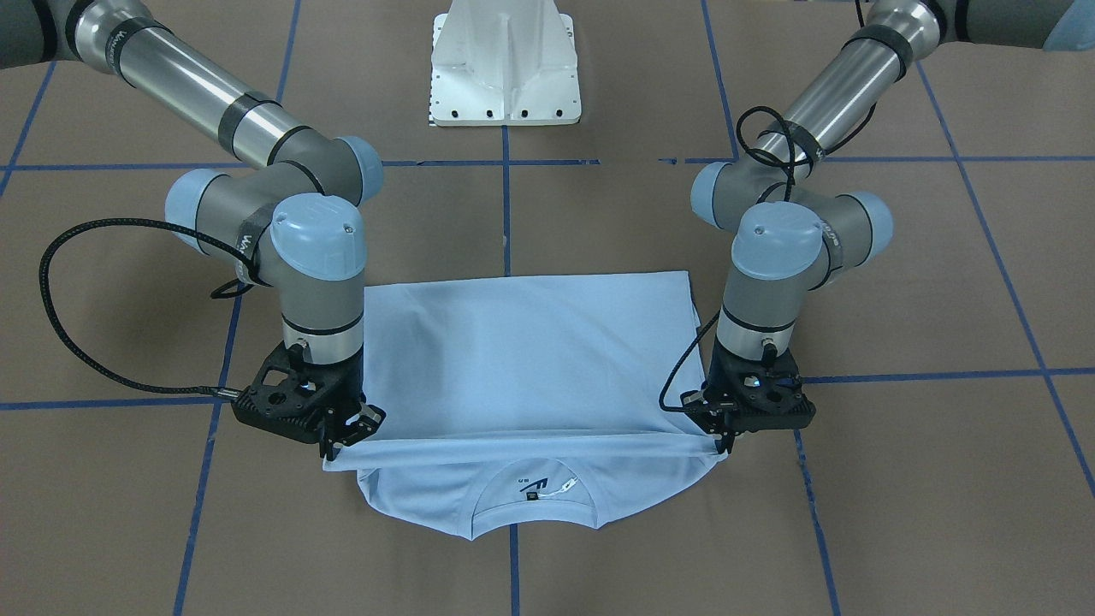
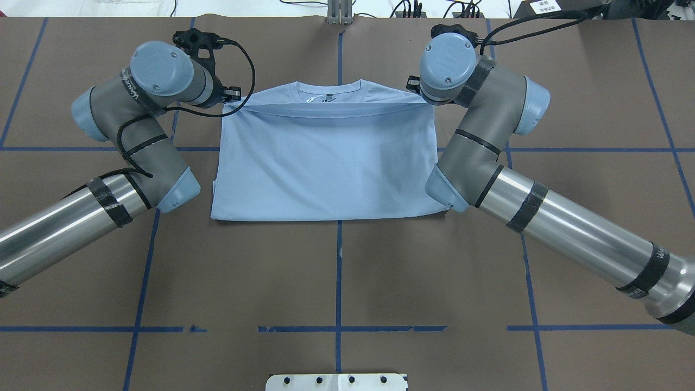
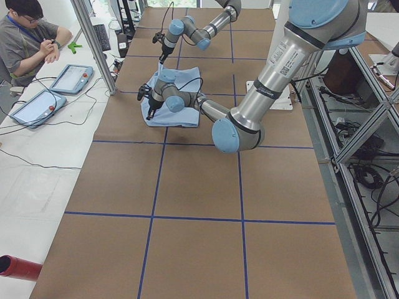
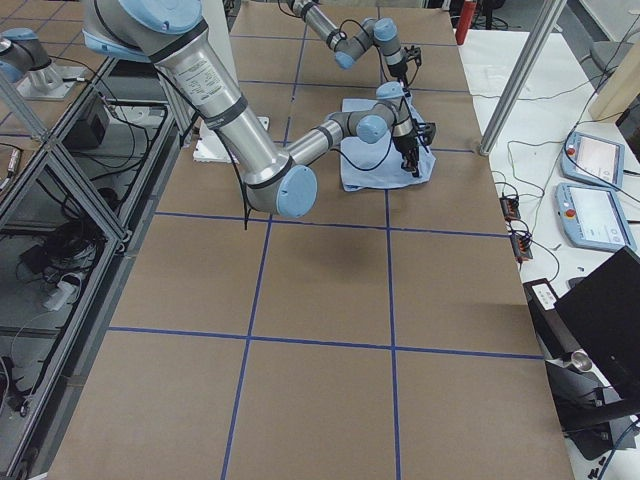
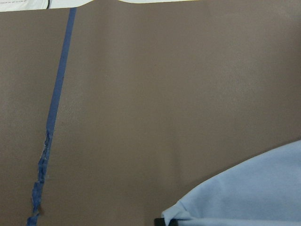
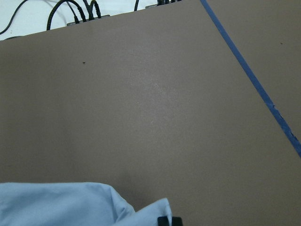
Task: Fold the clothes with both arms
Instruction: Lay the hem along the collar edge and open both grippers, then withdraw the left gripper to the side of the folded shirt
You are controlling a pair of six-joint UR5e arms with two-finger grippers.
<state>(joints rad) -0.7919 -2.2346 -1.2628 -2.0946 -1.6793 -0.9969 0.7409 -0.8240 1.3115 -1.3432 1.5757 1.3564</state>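
Garment: a light blue T-shirt [image 1: 522, 359] lies flat on the brown table [image 1: 898, 530]. In the overhead view it sits at 12 o'clock from the table's centre, with the collar toward 12 o'clock.
Fold state: the shirt's lower part is laid over its upper part. The top layer's edge runs taut between the two grippers, just short of the collar, which shows beyond it.
Neck label: a dark neck label [image 1: 532, 495] sits inside the collar with a small dark print just beside it. A thin white tag [image 1: 560, 489] lies at its 3 o'clock in the front-facing view. No wording is legible.
Arm markings: there is white lettering on the black straps [image 2: 651, 266] round the arm tubes, too small to read.
Left gripper [image 1: 725, 438]: at the folded layer's 10 o'clock corner in the overhead view. The fingers are closed, pinching the cloth edge. The left wrist view shows blue cloth bunched against a black fingertip [image 5: 171, 222].
Right gripper [image 1: 342, 441]: at the 2 o'clock corner in the overhead view. The fingers are closed on the corner of the top layer. The right wrist view shows cloth folded over a black fingertip [image 6: 169, 221].
Arms: the left arm [image 1: 778, 239] and the right arm [image 1: 316, 239] flank the shirt, with both wrists pointing down at a tilt.
Surroundings: blue tape lines [image 1: 505, 214] grid the table. A white pedestal base [image 1: 505, 68] stands at 6 o'clock in the overhead view.
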